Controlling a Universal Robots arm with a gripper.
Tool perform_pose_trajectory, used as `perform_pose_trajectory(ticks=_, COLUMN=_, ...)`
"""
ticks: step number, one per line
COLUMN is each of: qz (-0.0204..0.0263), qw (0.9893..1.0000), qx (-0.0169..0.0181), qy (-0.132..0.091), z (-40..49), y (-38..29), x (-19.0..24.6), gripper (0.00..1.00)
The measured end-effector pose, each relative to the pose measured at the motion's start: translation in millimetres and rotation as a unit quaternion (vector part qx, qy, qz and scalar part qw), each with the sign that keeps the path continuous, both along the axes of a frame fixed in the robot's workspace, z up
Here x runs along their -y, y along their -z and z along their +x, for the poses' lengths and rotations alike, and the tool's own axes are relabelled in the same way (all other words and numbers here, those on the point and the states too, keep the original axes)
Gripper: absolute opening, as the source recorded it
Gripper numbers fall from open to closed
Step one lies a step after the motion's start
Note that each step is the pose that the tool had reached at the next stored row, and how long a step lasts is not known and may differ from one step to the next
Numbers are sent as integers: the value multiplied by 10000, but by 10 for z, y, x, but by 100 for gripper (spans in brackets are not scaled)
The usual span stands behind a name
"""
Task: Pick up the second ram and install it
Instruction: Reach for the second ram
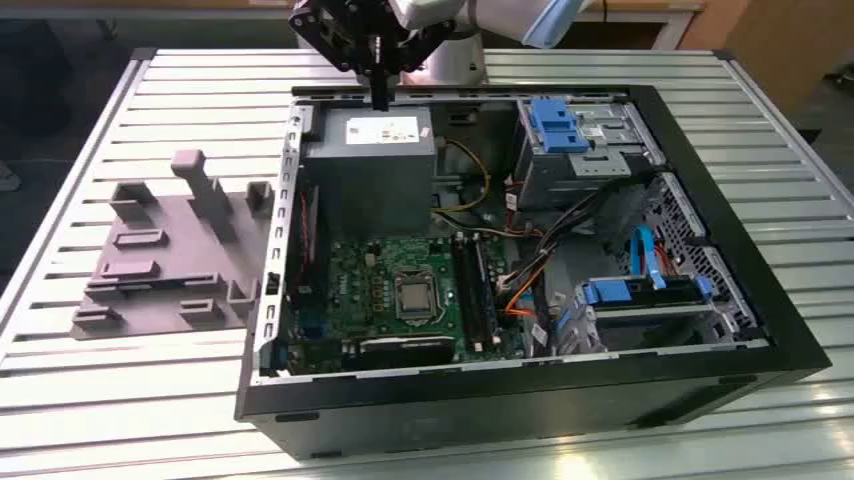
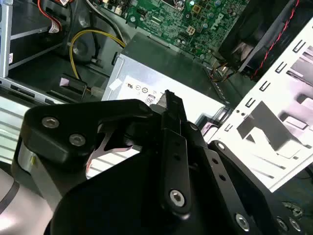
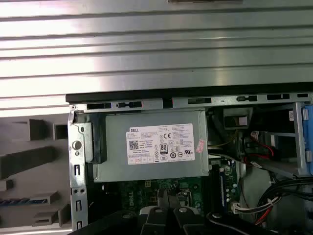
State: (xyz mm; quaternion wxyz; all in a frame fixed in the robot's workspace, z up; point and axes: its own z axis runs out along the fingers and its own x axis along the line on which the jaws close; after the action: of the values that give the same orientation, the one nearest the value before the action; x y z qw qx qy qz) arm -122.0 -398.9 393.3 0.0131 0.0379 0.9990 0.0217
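My gripper (image 1: pixel 379 68) is shut and empty. In the exterior view it hovers above the far edge of the open computer case (image 1: pixel 747 330), just over the grey power supply (image 1: pixel 367 150). The dark memory slots (image 1: pixel 471 290) lie on the green motherboard (image 1: pixel 387 290), nearer the case's front. In the second wrist view my black fingers (image 2: pixel 173 147) are pressed together above the power supply (image 2: pixel 161 73). The first wrist view looks down on the power supply (image 3: pixel 151 144).
A grey slotted plastic tray (image 1: pixel 174 250) lies on the metal table (image 1: pixel 107 400) at the exterior view's left of the case. Inside the case are blue drive brackets (image 1: pixel 554 125), orange and black cables (image 1: pixel 534 275) and a drive cage (image 1: pixel 641 300).
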Motion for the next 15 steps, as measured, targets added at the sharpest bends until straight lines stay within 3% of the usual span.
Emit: perform_pose_trajectory(ticks=15, qz=0, qw=10000, qx=0, qy=0, z=-34, y=0, x=0, gripper=11)
